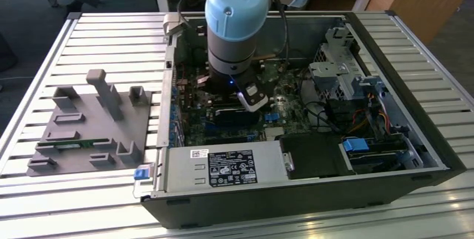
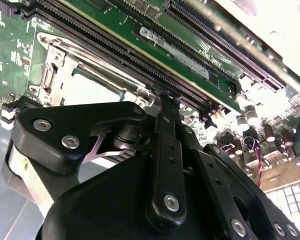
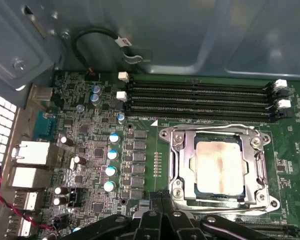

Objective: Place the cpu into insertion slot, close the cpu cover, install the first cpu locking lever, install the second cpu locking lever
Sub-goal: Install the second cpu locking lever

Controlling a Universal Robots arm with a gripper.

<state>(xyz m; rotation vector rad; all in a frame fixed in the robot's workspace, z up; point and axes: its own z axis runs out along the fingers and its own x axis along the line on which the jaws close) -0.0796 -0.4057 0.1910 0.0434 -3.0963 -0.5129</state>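
Sitting in the insertion slot (image 3: pixel 217 167), the cpu (image 3: pixel 217 166) lies under the closed cpu cover (image 3: pixel 182 165).

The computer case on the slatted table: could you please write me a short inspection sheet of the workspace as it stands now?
Surface: slatted metal table.
Job's things: cpu lies in the socket; cover closed flat around it.
Clutter: grey fixture block beside the case.
Gripper: gripper low at the cover's edge, shut.
Cables: black loop on the case wall; red-black pair.
Surroundings: desks behind the table.
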